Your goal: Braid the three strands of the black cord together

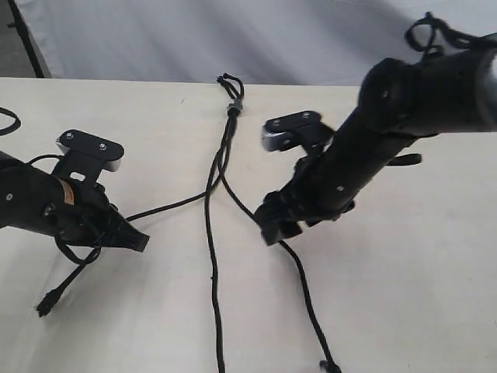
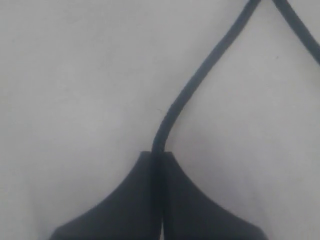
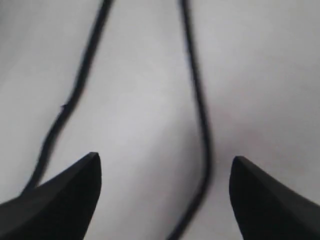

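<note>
The black cord lies on the table, its grey band [image 1: 232, 106] at the far side with small loops above it. From the band the three strands fan out towards the near side. My left gripper [image 1: 143, 241] [image 2: 158, 152] is shut on the left strand [image 1: 175, 203] [image 2: 195, 82], whose tail ends in a knotted tip [image 1: 44, 308]. The middle strand [image 1: 210, 256] runs straight to the near edge. My right gripper [image 1: 272, 231] [image 3: 165, 160] is open low over the table, with the right strand [image 1: 303, 287] [image 3: 204, 145] lying loose between its fingers.
The beige table [image 1: 404, 295] ends at the back against a pale cloth backdrop [image 1: 155, 39]. A dark cable loop [image 1: 8, 120] shows at the left edge. The right arm's bulky body [image 1: 388, 132] slants over the table's right half.
</note>
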Available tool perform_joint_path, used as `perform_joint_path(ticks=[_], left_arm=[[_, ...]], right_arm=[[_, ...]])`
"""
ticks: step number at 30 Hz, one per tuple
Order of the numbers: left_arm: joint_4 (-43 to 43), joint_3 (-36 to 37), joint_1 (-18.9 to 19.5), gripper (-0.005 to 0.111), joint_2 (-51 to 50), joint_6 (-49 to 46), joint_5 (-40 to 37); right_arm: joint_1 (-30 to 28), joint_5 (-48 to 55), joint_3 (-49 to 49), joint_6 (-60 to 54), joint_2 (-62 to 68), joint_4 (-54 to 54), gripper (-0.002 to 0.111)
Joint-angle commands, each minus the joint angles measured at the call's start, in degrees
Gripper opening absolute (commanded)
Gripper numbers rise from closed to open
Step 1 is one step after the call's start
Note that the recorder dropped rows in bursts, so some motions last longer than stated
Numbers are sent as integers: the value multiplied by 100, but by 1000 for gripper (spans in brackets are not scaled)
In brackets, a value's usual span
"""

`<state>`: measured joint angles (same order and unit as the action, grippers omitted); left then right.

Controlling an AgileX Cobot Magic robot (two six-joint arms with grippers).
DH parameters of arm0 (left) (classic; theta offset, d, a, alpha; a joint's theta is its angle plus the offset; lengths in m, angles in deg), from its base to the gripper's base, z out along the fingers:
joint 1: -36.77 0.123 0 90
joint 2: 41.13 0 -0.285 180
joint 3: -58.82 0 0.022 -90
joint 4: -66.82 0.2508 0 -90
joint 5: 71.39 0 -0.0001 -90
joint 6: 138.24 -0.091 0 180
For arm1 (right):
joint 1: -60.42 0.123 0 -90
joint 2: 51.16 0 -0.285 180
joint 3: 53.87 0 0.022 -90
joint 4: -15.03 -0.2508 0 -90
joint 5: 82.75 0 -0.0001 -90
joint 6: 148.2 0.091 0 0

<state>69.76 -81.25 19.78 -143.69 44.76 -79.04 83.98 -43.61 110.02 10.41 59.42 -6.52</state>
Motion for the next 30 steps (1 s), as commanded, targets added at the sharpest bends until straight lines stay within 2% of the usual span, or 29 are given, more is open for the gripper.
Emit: perform_joint_path(ticks=[1, 2, 4, 12, 14, 20, 24, 27, 30], left_arm=[[28, 53, 25, 0, 47, 37, 166], [28, 53, 25, 0, 47, 37, 166], [28, 53, 25, 0, 47, 37, 166], [28, 53, 25, 0, 47, 37, 154], [28, 53, 25, 0, 47, 37, 154], [28, 53, 25, 0, 47, 37, 154], [28, 53, 25, 0, 47, 37, 154], [28, 53, 25, 0, 47, 37, 141], [5, 53, 25, 0, 47, 37, 132]], right_arm=[[1292, -376, 10, 0, 180, -56, 68], [1646, -500, 10, 157, 289, -45, 68], [1902, -567, 10, 328, 406, 6, 68], [2338, -593, 10, 1777, 775, 1070, 66], [2406, -587, 10, 2139, 821, 1425, 55], [2535, -584, 10, 2579, 830, 2312, 0], [2520, -520, 20, 2352, 596, 2442, 0], [2413, -385, 21, 2459, 236, 3129, 0], [2065, -238, 21, 2711, -138, 3760, 0]])
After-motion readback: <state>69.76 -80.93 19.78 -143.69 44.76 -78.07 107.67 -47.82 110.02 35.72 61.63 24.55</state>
